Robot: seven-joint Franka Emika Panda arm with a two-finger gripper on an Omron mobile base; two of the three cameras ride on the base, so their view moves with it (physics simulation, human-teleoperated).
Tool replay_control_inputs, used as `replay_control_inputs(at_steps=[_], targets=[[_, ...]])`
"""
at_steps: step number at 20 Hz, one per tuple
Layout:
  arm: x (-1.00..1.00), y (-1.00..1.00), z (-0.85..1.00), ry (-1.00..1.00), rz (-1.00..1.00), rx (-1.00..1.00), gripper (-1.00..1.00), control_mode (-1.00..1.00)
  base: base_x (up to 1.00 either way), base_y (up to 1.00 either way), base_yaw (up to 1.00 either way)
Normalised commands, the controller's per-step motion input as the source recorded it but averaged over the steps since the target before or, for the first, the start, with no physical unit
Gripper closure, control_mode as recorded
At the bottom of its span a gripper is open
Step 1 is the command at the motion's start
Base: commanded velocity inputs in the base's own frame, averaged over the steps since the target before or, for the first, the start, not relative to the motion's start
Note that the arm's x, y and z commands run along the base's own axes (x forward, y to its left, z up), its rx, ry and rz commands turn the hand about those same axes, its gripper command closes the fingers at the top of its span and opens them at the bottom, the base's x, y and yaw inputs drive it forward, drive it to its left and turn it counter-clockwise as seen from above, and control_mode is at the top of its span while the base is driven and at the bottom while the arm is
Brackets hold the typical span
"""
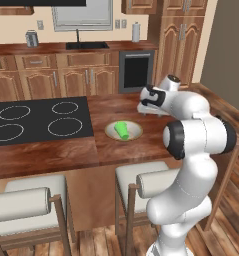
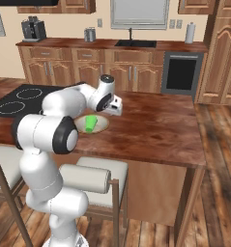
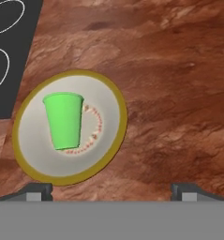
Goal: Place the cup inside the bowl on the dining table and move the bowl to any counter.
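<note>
On the left of the dining table the black cooktop is set flush into the wood, its four rings drawn in thin white lines. Just to its right the bowl is seen resting on the bare table top, and the cup is found lying on its side inside it, within a ring of small red dots on the bowl's floor. Further right, the gripper is held above the table beside the bowl, with its jaws spread fully apart and nothing between them. No brand, label or legible writing can be made out on the cup, the bowl or the cooktop.
</note>
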Motion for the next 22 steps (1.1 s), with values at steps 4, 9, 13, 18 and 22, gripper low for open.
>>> replay_control_inputs(at_steps=[4, 9, 13, 18, 22], targets=[[0.00, -0.14, 0.00, 0.00, 0.00, 0.11, -1.00, -1.00, 0.00, 0.00, 0.00], [0.00, -0.09, 0.00, 0.00, 0.00, 0.10, -1.00, -1.00, 0.00, 0.00, 0.00], [0.00, -0.05, 0.00, 0.00, 0.00, 0.09, -1.00, -1.00, 0.00, 0.00, 0.00], [0.00, -0.05, 0.00, 0.00, 0.00, 0.09, -1.00, -1.00, 0.00, 0.00, 0.00], [0.00, 0.00, 0.00, 0.00, 0.00, 0.09, -1.00, -1.00, 0.00, 0.00, 0.00]])
